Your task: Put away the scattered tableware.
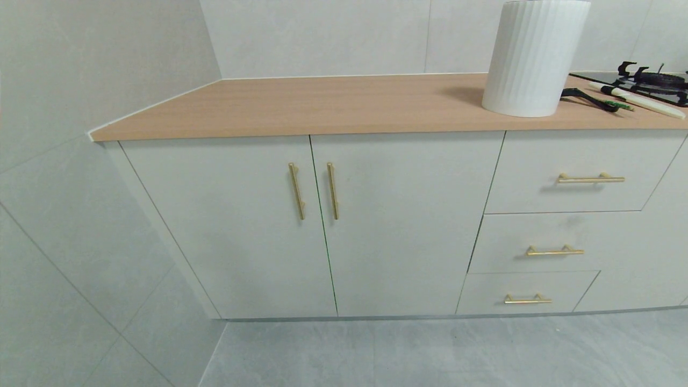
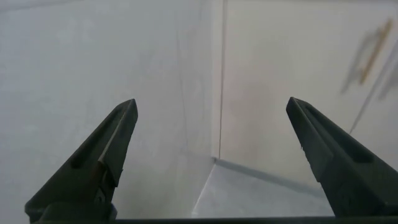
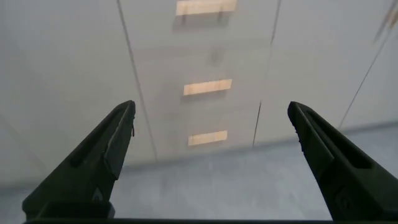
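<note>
This looks like the approach step: the left tool (image 2: 211,104) and right tool (image 3: 211,106) are spread and empty, low before the cabinet fronts. The scattered tableware (image 1: 645,102) lies at the right end of the surface (image 1: 322,105), beside the white ribbed container (image 1: 532,59). Next, the robot likely needs to shift right and raise an arm.

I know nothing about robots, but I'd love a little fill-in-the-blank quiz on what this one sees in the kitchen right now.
1. The tall ribbed container on the countertop is ___ in colour.
2. The cupboard under the countertop has ___ doors.
3. Right of the cupboard sits a stack of ___ drawers.
4. The left gripper and the right gripper both hold their jaws ___.

Missing words: white; two; three; open.
</note>
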You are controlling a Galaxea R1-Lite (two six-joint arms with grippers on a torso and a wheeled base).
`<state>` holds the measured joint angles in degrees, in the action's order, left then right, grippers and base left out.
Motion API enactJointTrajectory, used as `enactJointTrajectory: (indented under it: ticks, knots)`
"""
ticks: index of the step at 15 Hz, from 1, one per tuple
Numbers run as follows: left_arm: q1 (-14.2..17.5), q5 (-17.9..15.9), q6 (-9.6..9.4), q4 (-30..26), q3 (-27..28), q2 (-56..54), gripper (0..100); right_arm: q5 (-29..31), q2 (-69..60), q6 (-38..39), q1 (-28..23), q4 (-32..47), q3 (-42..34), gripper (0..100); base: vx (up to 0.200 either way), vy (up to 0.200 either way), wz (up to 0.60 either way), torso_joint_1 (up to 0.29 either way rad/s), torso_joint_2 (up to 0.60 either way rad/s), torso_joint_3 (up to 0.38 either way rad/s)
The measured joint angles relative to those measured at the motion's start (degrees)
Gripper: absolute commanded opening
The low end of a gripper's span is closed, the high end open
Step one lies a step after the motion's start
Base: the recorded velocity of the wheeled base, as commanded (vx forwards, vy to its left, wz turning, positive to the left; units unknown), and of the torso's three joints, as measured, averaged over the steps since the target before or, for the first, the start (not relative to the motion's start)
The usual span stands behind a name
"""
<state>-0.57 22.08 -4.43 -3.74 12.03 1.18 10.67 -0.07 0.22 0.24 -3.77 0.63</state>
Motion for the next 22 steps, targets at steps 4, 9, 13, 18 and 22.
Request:
enactJointTrajectory:
  ticks: [4, 9, 13, 18, 22]
  knots:
    - [0.5, -12.4, -1.65, 6.1, -9.9, -1.1, 100, -9.3, -0.1, -0.2, 0.0, 3.8, -0.3, 100, 0.000, 0.000, 0.00, 0.000, 0.00, 0.000]
    - [0.5, -22.5, 1.34, 3.7, -12.0, -1.2, 100, -11.1, -0.1, -0.3, 0.0, 4.0, -0.5, 100, 0.000, 0.000, 0.00, 0.000, 0.00, 0.000]
    - [0.5, -22.6, 2.38, 3.6, -12.0, -1.2, 100, -11.2, -0.1, -0.6, 0.0, 3.9, -0.5, 100, 0.000, 0.000, 0.00, 0.000, 0.00, 0.000]
    - [0.5, -22.6, 3.77, 3.7, -12.0, -1.2, 100, -11.2, -0.1, -1.0, 0.0, 4.0, -0.5, 100, 0.000, 0.000, 0.00, 0.000, 0.00, 0.000]
    - [0.5, -22.5, 4.32, 3.7, -12.0, -1.2, 100, -11.2, -0.1, -0.9, 0.0, 4.0, -0.5, 100, 0.000, -0.100, 0.00, 0.002, 0.00, 0.001]
